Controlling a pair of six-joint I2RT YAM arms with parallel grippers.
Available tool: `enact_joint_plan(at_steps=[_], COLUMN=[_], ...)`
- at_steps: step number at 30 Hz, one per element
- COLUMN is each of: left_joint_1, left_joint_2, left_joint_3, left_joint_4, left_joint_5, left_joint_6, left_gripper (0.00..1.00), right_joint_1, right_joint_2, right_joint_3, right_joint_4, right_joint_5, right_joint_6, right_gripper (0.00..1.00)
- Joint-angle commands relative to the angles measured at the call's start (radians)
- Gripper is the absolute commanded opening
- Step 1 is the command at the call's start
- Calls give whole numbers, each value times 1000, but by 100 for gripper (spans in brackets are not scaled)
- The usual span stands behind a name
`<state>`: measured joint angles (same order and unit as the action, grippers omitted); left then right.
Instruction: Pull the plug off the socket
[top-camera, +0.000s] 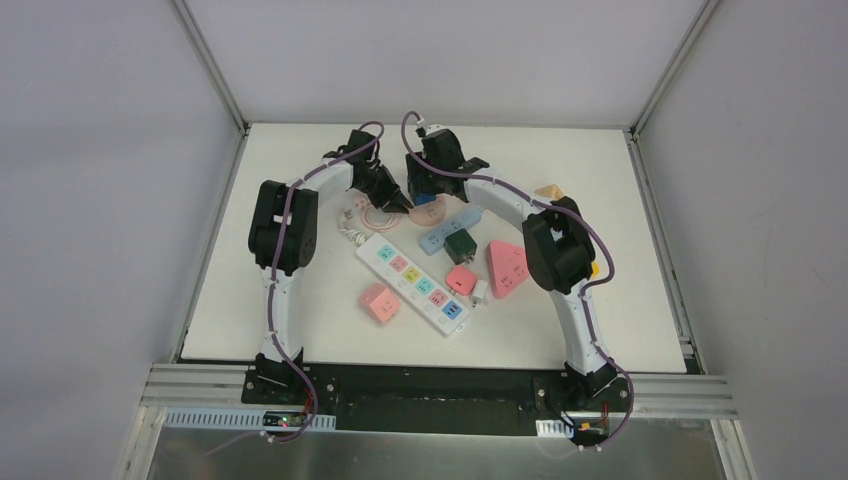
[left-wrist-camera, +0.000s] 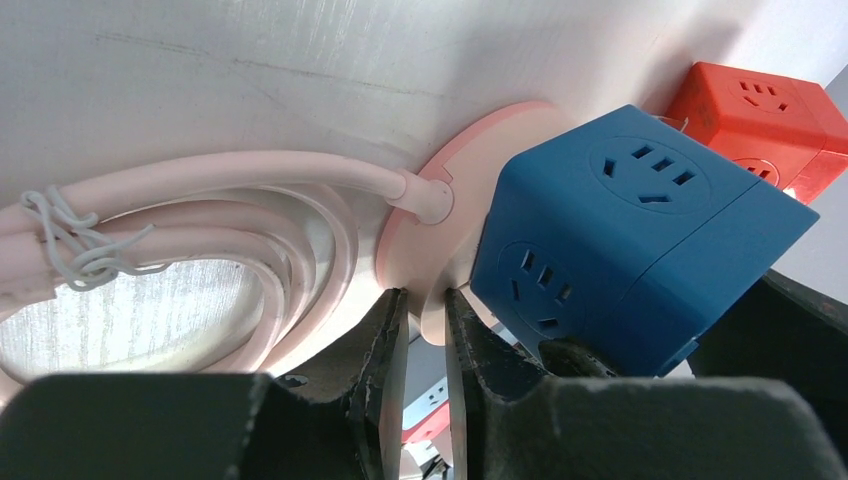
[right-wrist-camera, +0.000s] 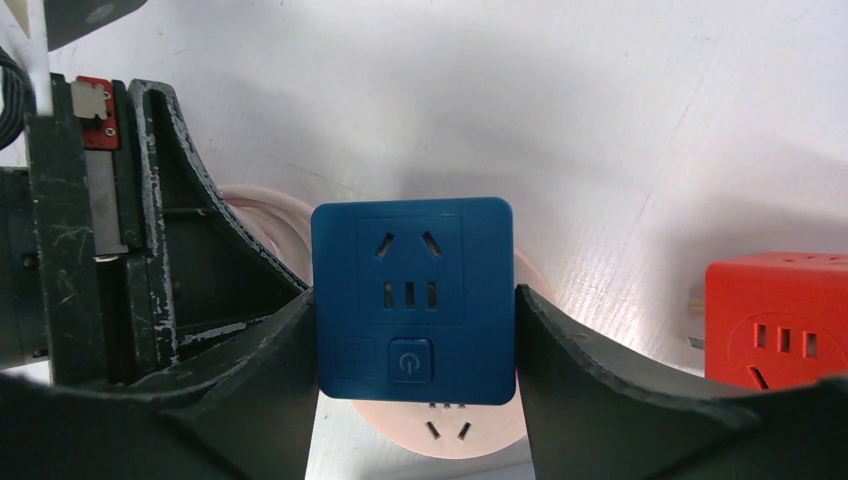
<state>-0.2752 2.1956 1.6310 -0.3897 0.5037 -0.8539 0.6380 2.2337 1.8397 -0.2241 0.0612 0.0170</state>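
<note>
starting at the near side of the table (top-camera: 620, 320), the long white power strip (top-camera: 413, 285) is lying slantwise with a pink cube (top-camera: 379, 302) beside it, and nobody is touching either. a little further back, a dark green adapter (top-camera: 461, 245) and a red triangular block (top-camera: 507, 268) are sitting out of the way.

all the action is happening at the far end, where both arms are meeting. the left gripper (left-wrist-camera: 425, 335) is pinching almost fully closed on the thin rim of the pink round socket (left-wrist-camera: 440, 230), right by its coiled pink cord (left-wrist-camera: 250, 200). the right gripper (right-wrist-camera: 413, 325) is standing about half open, and its two fingers are pressing on opposite sides of the blue cube plug (right-wrist-camera: 412, 290), which is sitting plugged into that pink disc. a red cube (right-wrist-camera: 780, 320) is lying near it, untouched.

so i'm reading this as both holds on and the pull about to begin; the plug isn't out yet. the next move is calling for the right arm to draw the cube straight off the socket face while the left is anchoring the disc. any tilt and the pins could bind, or that thin rim could slip from the left fingers.
</note>
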Motion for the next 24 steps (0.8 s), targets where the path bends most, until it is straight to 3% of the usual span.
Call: enact_joint_plan(at_steps=[1,4,6,15,19,24], left_joint_1=[-9,-9,-9,-10,-10,-12], left_joint_2=[22,26,31,53,58,62], left_joint_3=[-31,-23,-16,2,6,14], left_joint_4=[-100,-111,-123,-145,-151,-164], left_joint_5=[-70,-74,-74,-72,-71,-76], left_joint_6=[15,20,23,29,32,37], left_gripper=[18,18,18,16,15,15], right_joint_1=[-3,-2,-5,-89,-72,-21], right_joint_2=[-56,-75,-90,-101,-102,-118], right_joint_3=[5,2,3,18,8,-24], right_joint_4=[27,53,64,99,100,107], right_joint_5=[6,-16,-43,-370,-347,-214], right_joint_6=[-4,9,28,239,198,90], right_gripper=[36,9,0,0,0,0])
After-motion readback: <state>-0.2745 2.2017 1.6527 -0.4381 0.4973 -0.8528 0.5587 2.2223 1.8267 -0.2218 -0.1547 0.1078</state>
